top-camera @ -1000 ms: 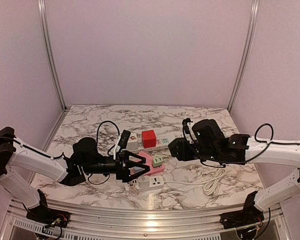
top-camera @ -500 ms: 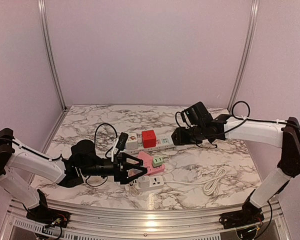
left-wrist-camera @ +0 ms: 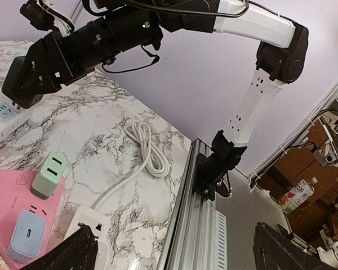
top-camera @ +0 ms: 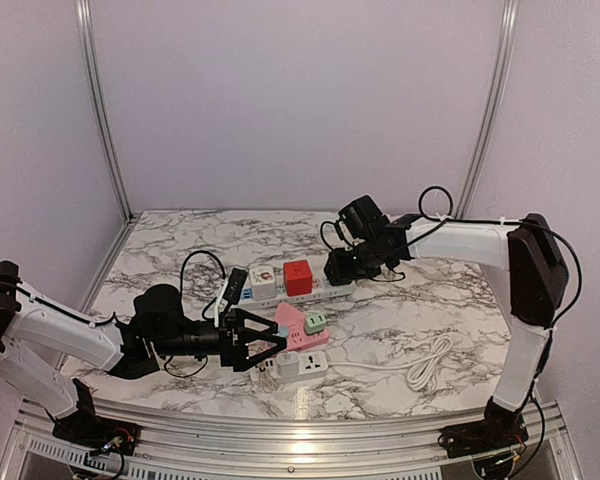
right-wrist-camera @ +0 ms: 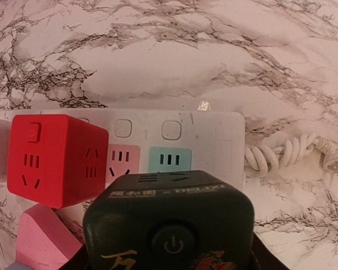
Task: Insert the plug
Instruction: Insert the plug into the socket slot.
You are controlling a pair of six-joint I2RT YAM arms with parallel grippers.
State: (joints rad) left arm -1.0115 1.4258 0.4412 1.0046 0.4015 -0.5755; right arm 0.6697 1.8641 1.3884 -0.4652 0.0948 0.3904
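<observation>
The black plug block (right-wrist-camera: 169,225) sits in the right gripper (top-camera: 340,268), which grasps it by its sides. The wrist view hides the jaws behind the block, but the block rides off the table at the arm's tip. It hangs over the right end of the white power strip (right-wrist-camera: 214,140), near the blue socket (right-wrist-camera: 169,159) and right of the red cube (right-wrist-camera: 56,157), and is not yet seated. It looks like a rigid, smooth plastic body, fairly light, with a power button on the face toward the camera. Its pins are out of sight. The flat opposite sides are likely the best hold, kept square so the pins meet the slots without tilting, since glossy plastic may slip or twist under a push. The strip itself looks light and may slide on the marble table (top-camera: 450,310). The left gripper (top-camera: 263,340) is spread wide and holds nothing.
</observation>
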